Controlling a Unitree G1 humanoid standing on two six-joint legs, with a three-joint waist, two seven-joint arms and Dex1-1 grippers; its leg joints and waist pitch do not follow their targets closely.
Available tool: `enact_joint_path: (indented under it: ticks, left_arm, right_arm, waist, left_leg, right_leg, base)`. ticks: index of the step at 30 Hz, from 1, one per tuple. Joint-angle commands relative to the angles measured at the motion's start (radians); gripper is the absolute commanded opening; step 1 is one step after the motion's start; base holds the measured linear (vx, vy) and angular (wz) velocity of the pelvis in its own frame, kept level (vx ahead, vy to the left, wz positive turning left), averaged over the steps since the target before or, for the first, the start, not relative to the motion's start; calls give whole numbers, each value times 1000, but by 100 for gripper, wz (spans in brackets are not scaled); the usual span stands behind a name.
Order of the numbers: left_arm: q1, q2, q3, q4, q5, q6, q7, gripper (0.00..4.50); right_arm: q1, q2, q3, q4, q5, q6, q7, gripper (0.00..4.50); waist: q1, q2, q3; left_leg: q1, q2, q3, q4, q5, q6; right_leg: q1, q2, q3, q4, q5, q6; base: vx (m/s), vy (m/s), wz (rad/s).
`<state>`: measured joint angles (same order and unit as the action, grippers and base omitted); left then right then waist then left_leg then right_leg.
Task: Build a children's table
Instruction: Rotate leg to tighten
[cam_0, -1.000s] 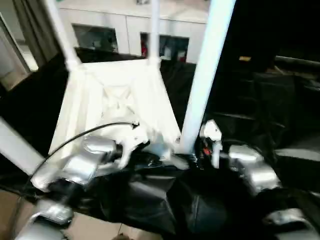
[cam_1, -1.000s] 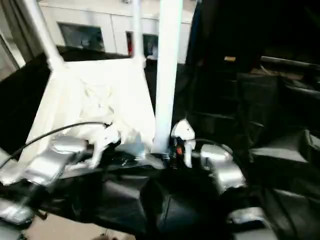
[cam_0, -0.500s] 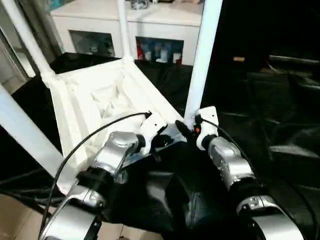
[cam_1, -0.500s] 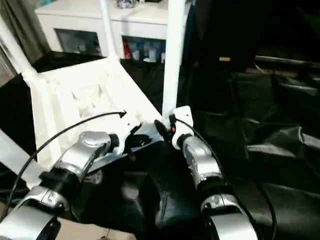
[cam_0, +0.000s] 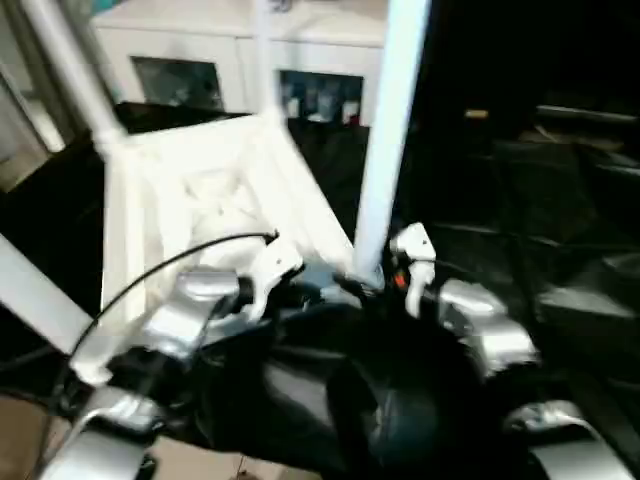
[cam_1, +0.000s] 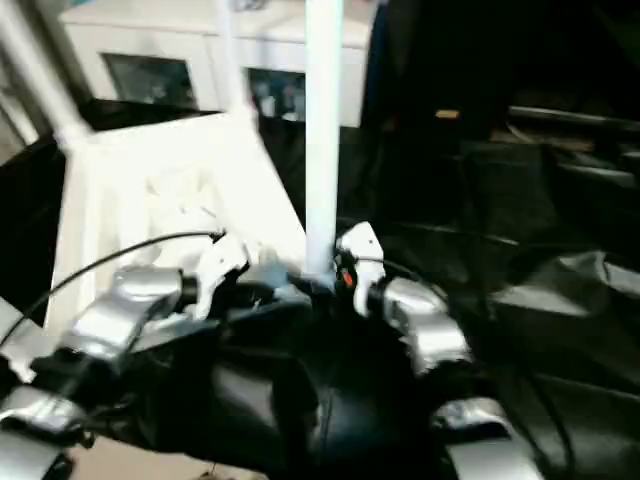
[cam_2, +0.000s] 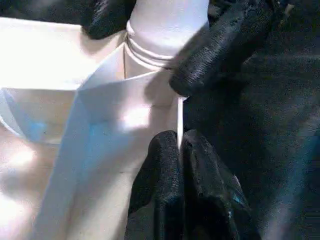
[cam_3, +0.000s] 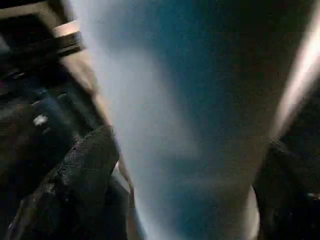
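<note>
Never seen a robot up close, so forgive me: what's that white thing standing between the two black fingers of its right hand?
In the right wrist view, a white table leg stands between the right gripper's two fingers, one finger on each side.

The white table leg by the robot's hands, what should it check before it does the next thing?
1. Near leg stands upright in the corner socket: ok.
2. Leg screwed fully home: cannot tell.
3. Left gripper shut on the tabletop rim: ok.
4. Right gripper fingers on either side of the leg: ok.
5. Right gripper squeezing the leg: cannot tell.
6. The two far legs upright: ok.
</note>
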<state>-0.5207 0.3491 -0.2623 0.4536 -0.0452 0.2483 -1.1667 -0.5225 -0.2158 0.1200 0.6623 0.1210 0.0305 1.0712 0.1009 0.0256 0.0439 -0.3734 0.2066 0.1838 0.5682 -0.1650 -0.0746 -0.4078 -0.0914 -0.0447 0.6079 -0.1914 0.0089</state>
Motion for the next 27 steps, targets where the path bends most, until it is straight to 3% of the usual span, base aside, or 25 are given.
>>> enact_joint_path:
  ticks: [1,2,4,6,7,8,12,21,24,27]
  left_arm:
    - [-11,-18,-19,-61,-52,-1,-53,0]
    - [-11,-14,-19,-64,-54,4,-63,0]
    - [-10,-6,-19,-68,-53,9,-80,0]
    - [-8,2,-19,-73,-55,13,-89,0]
    - [-7,6,-19,-75,-56,15,-93,0]
    - [-4,13,-19,-82,-60,20,-98,0]
    - [4,21,-13,-99,-64,36,-103,0]
    - [12,22,-12,-104,-59,39,-86,0]
    - [3,5,-7,-85,-46,30,-42,0]
    - [-20,-40,5,-26,-6,26,72,0]
  right_arm:
    - [14,-8,52,-20,0,19,77,382]
    - [16,-16,51,-27,5,27,93,382]
    - [18,-28,49,-36,13,35,112,382]
    - [19,-37,48,-41,19,41,131,382]
    - [19,-42,47,-44,22,45,141,382]
    - [20,-46,46,-47,27,51,154,357]
    - [17,-49,42,-46,42,63,173,333]
    - [48,-36,54,-83,55,91,178,265]
    - [62,-20,55,-78,33,79,114,261]
    - [52,39,24,-5,-19,56,-101,260]
  waist:
    - [-1,-5,-62]
    - [1,-9,-60]
    - [4,-8,-59]
    - [5,-17,-58]
    - [6,-14,-59]
    - [5,-15,-59]
    - [11,-16,-61]
    - [14,-16,-61]
    - [15,-12,-61]
    - [6,-8,-56]
  left_leg:
    - [12,19,4,-55,-211,66]
    - [12,20,4,-57,-226,60]
    - [13,21,2,-59,-237,49]
    - [12,20,1,-60,-237,43]
    - [12,20,0,-60,-236,42]
    - [13,21,1,-59,-232,42]
    - [12,20,3,-55,-192,55]
    - [11,19,2,-55,-185,51]
    - [13,19,1,-55,-196,45]
    - [13,17,-1,-61,-235,19]
  right_leg:
    - [51,-34,25,-59,-65,-274]
    - [50,-36,26,-63,-99,-268]
    - [50,-39,27,-65,-140,-255]
    - [51,-40,28,-66,-172,-243]
    - [50,-40,28,-66,-174,-242]
    - [49,-39,28,-66,-163,-244]
    - [49,-38,27,-58,-97,-261]
    - [51,-37,27,-57,-94,-257]
    - [50,-39,27,-59,-108,-256]
    - [48,-39,29,-66,-161,-242]
  base:
    - [0,0,0]
    - [0,0,0]
    - [0,0,0]
    - [0,0,0]
    - [0,0,0]
    - [0,0,0]
    - [0,0,0]
    - [0,0,0]
    - [0,0,0]
    - [0,0,0]
